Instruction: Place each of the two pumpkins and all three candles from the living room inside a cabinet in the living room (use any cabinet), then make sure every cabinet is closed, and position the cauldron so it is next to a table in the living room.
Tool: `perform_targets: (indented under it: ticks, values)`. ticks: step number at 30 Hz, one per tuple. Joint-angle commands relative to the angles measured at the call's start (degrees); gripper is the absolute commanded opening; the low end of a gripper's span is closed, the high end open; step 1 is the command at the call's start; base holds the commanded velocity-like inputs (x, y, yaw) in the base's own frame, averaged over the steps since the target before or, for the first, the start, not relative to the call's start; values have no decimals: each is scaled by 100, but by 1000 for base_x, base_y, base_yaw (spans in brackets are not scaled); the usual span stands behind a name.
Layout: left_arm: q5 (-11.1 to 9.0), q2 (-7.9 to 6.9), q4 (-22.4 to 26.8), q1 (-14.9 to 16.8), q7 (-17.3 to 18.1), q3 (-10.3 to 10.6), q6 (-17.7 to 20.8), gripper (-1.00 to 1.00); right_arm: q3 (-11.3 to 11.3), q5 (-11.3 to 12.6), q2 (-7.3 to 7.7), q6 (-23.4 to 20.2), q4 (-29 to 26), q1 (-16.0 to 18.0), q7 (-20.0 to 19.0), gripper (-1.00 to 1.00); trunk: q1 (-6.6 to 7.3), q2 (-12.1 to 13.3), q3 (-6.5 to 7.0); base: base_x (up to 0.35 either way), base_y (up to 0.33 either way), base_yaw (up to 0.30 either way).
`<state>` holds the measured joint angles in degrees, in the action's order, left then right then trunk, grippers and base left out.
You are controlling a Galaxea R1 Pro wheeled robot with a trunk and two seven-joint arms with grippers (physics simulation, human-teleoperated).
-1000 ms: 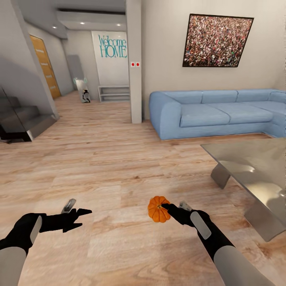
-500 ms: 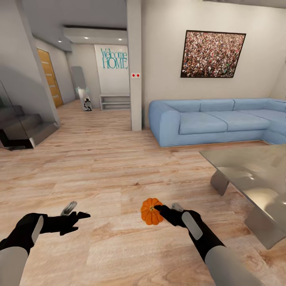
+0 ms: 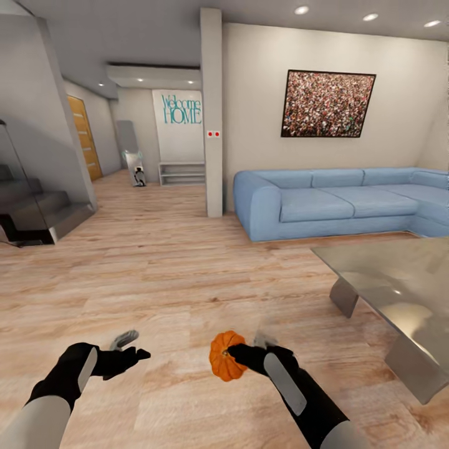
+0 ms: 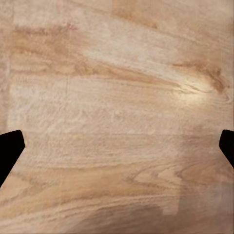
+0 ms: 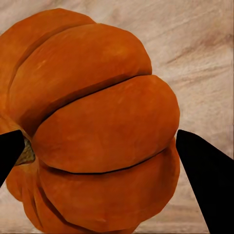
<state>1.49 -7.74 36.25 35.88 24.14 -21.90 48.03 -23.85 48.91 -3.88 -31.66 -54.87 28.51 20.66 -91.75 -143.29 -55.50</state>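
Observation:
My right gripper [image 3: 240, 354] is shut on a small orange ribbed pumpkin [image 3: 222, 356], held above the wooden floor at the lower middle of the head view. In the right wrist view the pumpkin [image 5: 95, 124] sits between the two black fingertips [image 5: 204, 175]. My left gripper [image 3: 134, 349] hangs open over bare floor at the lower left; its wrist view has floorboards between the spread fingertips [image 4: 9, 148]. The glass-topped table [image 3: 399, 280] stands to the right of the held pumpkin. The candles, cabinet and cauldron are out of view.
A blue corner sofa [image 3: 337, 202] lines the far wall behind the table. A white pillar [image 3: 212, 112] stands at the middle. Stairs [image 3: 31, 212] rise at the left, and a hallway with a low shelf [image 3: 182, 173] runs behind them. Open wooden floor [image 3: 156, 262] lies ahead.
The head view has tilted up, showing more ceiling. Both arms have drawn closer to the middle, and the pumpkin stays in the right gripper.

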Motion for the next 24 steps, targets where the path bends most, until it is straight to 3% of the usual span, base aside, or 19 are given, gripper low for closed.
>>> perform_targets:
  ticks: [1,3,4,6,13,24]
  values:
    - [-8,4,2,-58,-7,4,-69,100,4,-42,11,-6,-162,-109,34,-100,3,2,24,0,0,0]
    - [-8,7,7,-140,-12,11,-182,100,4,-46,95,18,-346,-409,40,-100,8,5,68,0,0,0]
    - [-3,-2,6,-213,0,4,-270,100,4,-39,269,45,-478,-886,38,-100,27,40,87,0,0,0]
    - [0,-5,-4,-369,-14,2,-300,100,-3,-45,312,52,-508,-1000,45,-100,71,121,123,0,0,0]
    - [1,7,-16,-869,-22,10,-1110,100,-2,-46,330,346,-490,-1091,37,-100,225,401,248,0,0,0]
    - [-8,-30,-30,-1173,-23,-1,-1450,100,-13,-47,322,469,-465,-1215,9,-100,467,842,446,0,0,0]
